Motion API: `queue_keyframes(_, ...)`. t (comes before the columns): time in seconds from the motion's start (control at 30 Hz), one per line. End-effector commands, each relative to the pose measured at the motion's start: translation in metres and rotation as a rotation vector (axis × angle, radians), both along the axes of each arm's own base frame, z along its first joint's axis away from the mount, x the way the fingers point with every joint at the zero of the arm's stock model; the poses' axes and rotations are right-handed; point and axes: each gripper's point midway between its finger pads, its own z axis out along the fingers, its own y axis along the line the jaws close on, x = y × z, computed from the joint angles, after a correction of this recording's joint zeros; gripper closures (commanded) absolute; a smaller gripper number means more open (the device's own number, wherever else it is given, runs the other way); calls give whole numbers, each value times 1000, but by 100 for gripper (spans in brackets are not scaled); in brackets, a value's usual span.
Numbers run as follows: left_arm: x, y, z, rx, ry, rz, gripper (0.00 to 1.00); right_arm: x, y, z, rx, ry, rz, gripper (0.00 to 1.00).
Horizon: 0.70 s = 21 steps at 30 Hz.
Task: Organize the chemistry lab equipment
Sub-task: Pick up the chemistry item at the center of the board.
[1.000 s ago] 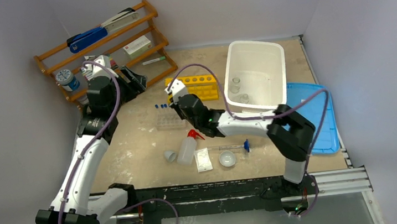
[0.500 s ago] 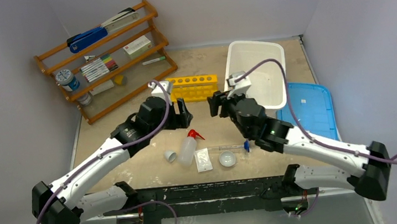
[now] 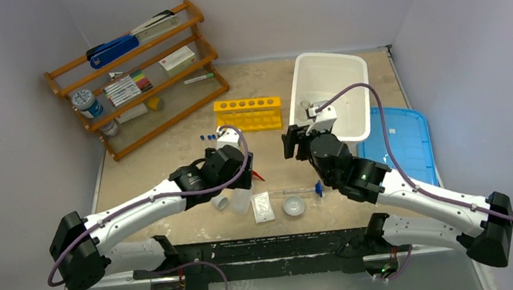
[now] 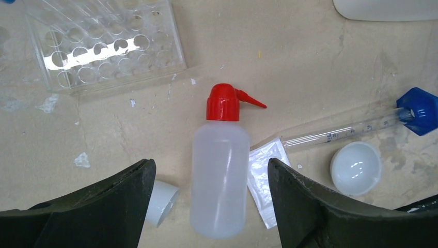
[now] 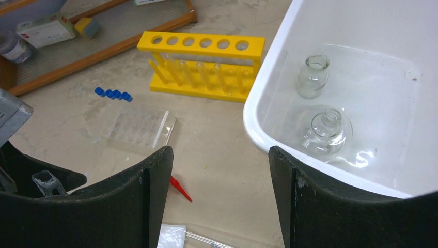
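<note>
Saw the left arm stretched low from its base toward the middle of the counter [image 3: 261,80], wrist bent downward. Found the left end effector [image 4: 209,173] released, fingers spread wide on either side of the white squeeze bottle [image 4: 219,181] without touching it. Noted the bottle lying flat on the counter, its red nozzle [image 4: 227,101] at the end nearer the clear tube tray [image 4: 106,46].

Saw the right arm angled in from the right, forearm raised. Found the right end effector [image 5: 219,155] likewise released, holding nothing, just beside the near rim of the white tub [image 5: 258,129].

Lost most of the bottle under the left arm in the top view; got it whole from the left wrist, with a blue-capped tube [image 4: 356,126] and a white dish [image 4: 356,168] near it. Made out two glass flasks [image 5: 312,76] in the tub from the right wrist alone, the nearer perhaps upright, though glare blurred it.
</note>
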Motion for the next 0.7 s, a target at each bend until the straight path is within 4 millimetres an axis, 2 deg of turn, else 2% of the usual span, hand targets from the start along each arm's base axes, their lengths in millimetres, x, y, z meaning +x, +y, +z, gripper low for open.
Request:
queue_keyframes(0.0, 6, 5, 5, -11, -40, 52, 21, 3, 4, 4, 20, -8, -11, 31)
queue_keyframes(0.3, 4, 7, -26, 58, 5, 41, 21, 6, 10, -4, -7, 10, -7, 32)
queue_keyframes(0.67, -1, -17, -60, 50, 79, -29, 19, 3, 11, -11, -20, 26, 10, 31)
